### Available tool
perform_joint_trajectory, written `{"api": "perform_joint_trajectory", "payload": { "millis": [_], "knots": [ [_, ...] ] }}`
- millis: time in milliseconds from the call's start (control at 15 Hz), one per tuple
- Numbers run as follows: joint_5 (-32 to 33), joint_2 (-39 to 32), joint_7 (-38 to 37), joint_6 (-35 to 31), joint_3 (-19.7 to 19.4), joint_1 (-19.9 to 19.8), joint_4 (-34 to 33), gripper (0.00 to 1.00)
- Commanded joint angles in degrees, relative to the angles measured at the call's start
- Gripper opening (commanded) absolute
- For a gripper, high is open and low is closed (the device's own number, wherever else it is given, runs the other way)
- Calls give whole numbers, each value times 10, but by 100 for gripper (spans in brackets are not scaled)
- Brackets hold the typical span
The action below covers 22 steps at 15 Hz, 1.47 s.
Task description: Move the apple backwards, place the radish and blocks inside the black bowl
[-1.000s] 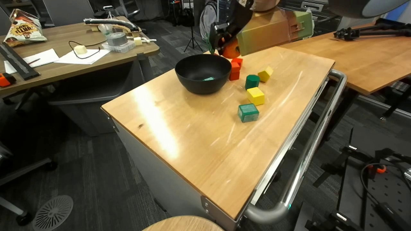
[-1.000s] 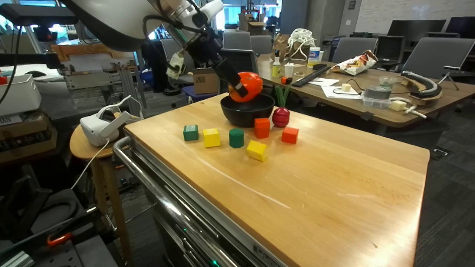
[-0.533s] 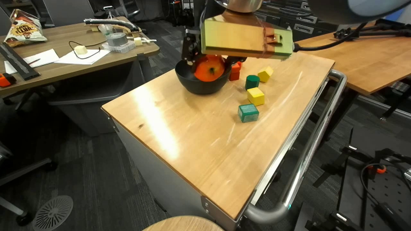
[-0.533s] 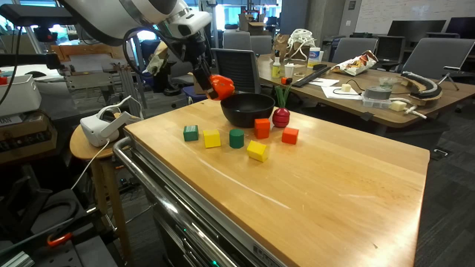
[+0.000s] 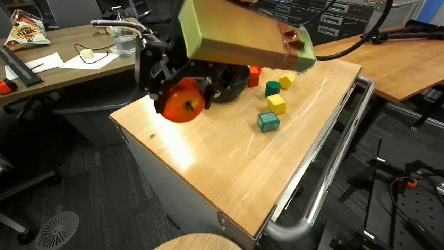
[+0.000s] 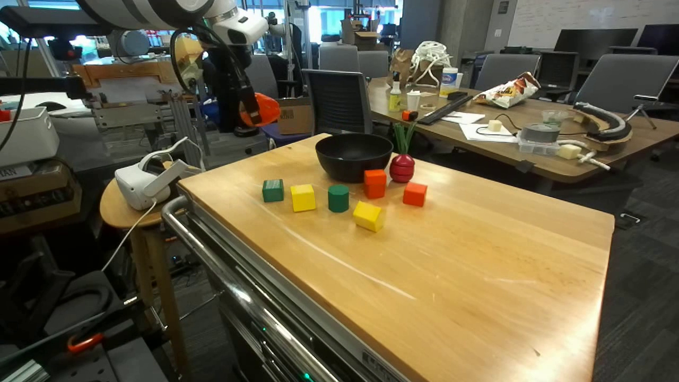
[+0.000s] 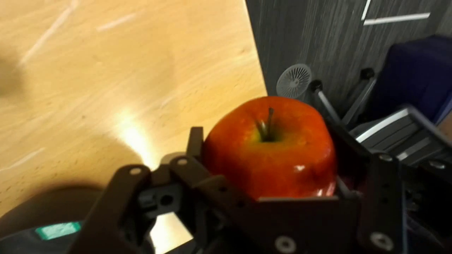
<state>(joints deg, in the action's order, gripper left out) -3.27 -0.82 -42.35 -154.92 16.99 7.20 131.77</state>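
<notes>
Clamped on the apple (image 7: 268, 162), the gripper (image 5: 184, 104) hangs in the air, its jaws pressed to opposite sides of it. Below, the table (image 6: 504, 297) has a scuffed wooden top. In an exterior view the bowl (image 6: 345, 170) stands upright near the table's far edge. The apple is off the table and apart from the bowl; whether it is above the top or past the edge, I cannot tell. The radish (image 6: 401, 168) stands just beside the bowl, leafy end up. Smallest of all, a green block (image 6: 272, 191), a yellow block (image 6: 303, 198) and a rounded green block (image 6: 338, 199) form a loose row on the table, with a five-sided yellow block (image 5: 286, 81) near them. Two red blocks (image 6: 374, 185) are stacked close to the bowl, and a lone red block (image 6: 414, 194) sits near the radish. Inside the bowl, the wrist view shows a teal piece (image 7: 58, 231), too blurred to name its shape.
</notes>
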Motion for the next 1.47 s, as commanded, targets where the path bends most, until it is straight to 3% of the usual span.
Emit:
{"api": "perform_joint_trajectory", "payload": {
  "millis": [0,267,467,800,1133,1400],
  "knots": [
    [-65,5,148,67,-18,23,-10,59],
    [-30,12,238,124,-40,19,-6,59],
    [-55,8,294,147,-51,21,-4,59],
    [-18,-5,319,169,-57,22,9,59],
    [13,-30,309,151,-59,23,12,59],
    [46,-90,279,74,-66,27,-55,59]
  ]
}}
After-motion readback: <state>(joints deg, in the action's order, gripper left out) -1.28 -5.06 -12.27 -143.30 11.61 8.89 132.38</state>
